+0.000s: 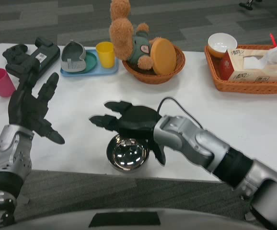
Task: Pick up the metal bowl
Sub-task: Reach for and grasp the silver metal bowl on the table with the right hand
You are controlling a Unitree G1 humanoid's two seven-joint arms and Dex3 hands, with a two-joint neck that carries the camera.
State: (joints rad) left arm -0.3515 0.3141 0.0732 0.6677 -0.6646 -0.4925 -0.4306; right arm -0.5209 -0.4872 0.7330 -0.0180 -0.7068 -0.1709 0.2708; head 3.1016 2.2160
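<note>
A white table (253, 120) is running off both side edges. The right hand (129, 122) is hovering open over the far rim of the metal bowl (127, 153), partly hiding it. The left hand (30, 108) is waiting open, empty. The round bowl is sitting mouth-up at the near edge.

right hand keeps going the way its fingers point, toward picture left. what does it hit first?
Probably the left hand, though depth is unclear. The right hand sits over the metal bowl; bare table lies between them.
</note>
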